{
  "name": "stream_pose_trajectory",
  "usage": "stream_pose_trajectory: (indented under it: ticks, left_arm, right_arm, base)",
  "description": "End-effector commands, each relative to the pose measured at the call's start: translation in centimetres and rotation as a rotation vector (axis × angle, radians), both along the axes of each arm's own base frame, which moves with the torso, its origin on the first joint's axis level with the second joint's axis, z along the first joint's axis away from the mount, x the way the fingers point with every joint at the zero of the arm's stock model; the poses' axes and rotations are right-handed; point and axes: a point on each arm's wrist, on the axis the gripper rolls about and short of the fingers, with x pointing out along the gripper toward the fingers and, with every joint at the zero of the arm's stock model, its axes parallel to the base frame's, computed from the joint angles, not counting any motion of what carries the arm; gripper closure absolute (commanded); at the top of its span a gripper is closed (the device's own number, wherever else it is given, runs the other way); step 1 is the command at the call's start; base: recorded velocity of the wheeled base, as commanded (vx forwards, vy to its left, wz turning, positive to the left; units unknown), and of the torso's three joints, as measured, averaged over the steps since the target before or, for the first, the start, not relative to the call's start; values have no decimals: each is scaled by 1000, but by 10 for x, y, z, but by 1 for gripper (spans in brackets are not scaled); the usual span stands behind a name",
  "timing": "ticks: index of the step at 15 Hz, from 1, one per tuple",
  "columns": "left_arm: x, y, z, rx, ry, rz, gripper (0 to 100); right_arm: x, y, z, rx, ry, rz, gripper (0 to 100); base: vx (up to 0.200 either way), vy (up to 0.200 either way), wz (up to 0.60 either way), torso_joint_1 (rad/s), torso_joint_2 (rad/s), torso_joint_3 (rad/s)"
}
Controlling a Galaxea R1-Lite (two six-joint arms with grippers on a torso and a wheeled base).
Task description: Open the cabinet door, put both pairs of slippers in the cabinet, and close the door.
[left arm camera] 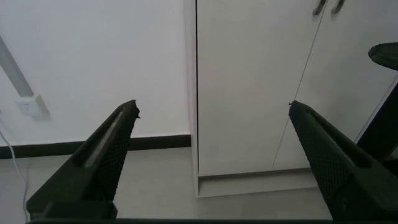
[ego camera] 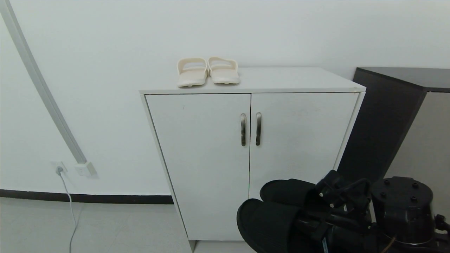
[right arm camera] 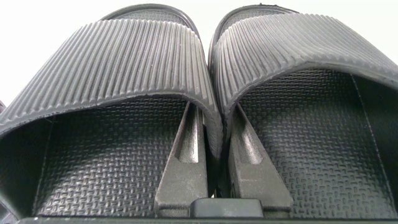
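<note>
R arm sits low at near right, in front of the cabinet's right door, wrist roughly level. The right tool (right arm camera: 214,134) has its two slim black grooved fingers (right arm camera: 186,168) almost together, one inside each shoe of the pair of black rubber slippers with ribbed straps (ego camera: 277,218). They pinch the two adjoining side walls btwn them: a firm hold w/ only a narrow gap. The black slippers are held side by side, touching, rounded ends pointing away from the wrist, near the lower part of the right door. Their straps carry fine parallel ribs and the footbeds a small diamond tread.

L arm: the left tool (left arm camera: 212,109) faces the cabinet's lower left side, w/ wall and floor beyond. Its two black fingers, finely textured on the inner faces, are spread wide w/ nothing btwn them.

The white flat-panel two-door cabinet (ego camera: 200,158) stands against a white wall, both doors shut. Two slim curved brushed-metal handles (ego camera: 243,129) stand upright side by side at the centre seam. On the cabinet top, left part, lies the pair of cream moulded slippers (ego camera: 221,73), side by side and touching, smooth and matte, one wide strap each.

Just right of the cabinet is a dark matte unit (ego camera: 383,126). On the left wall there's a grey slanted conduit (ego camera: 38,84) and a white socket (ego camera: 58,167), w/ a grey cable (ego camera: 70,211) dropping to the pale floor.
</note>
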Motion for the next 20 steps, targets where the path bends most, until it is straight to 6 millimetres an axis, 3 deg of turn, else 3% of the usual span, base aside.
stream_pose_trajectory:
  ticks: [1, 4, 9, 10, 12, 14, 17, 20]
  left_arm:
    - [0, 0, 0, 2, -1, -2, 0]
    - [0, 0, 0, 11, -1, -2, 0]
    - [0, 0, 2, 13, -9, -2, 0]
    - [-3, 0, 17, -3, -42, 0, 0]
    - [-4, 0, 81, -117, -92, -10, 0]
    - [12, -1, 94, -96, -13, -56, 0]
    - [59, -8, 107, -73, 115, -322, 0]
    - [100, -13, 118, -77, 125, -430, 0]
  right_arm:
    - [0, 0, -1, -2, 2, 1, 100]
    - [-1, 0, 1, 9, 1, 3, 100]
    - [-1, 0, 0, 4, -1, 3, 100]
    - [-1, 0, 0, 4, -1, 3, 100]
    - [-1, 0, -1, 3, 1, 6, 100]
    - [-1, 0, -1, 3, 1, 8, 100]
    - [-2, 0, -1, 1, 1, 8, 100]
    - [-2, 0, -1, 1, 1, 8, 100]
  base:
    - [0, 0, 0, -85, 456, 378]
    - [0, 0, 0, -35, 427, 367]
    - [0, 0, 0, 0, 26, 13]
    - [0, 0, 0, 0, 0, 0]
    - [0, 0, 0, -13, 87, 77]
    - [0, 0, 0, -15, 71, 75]
    - [0, 0, 0, 0, 0, 0]
    - [0, 0, 0, 0, 0, 0]
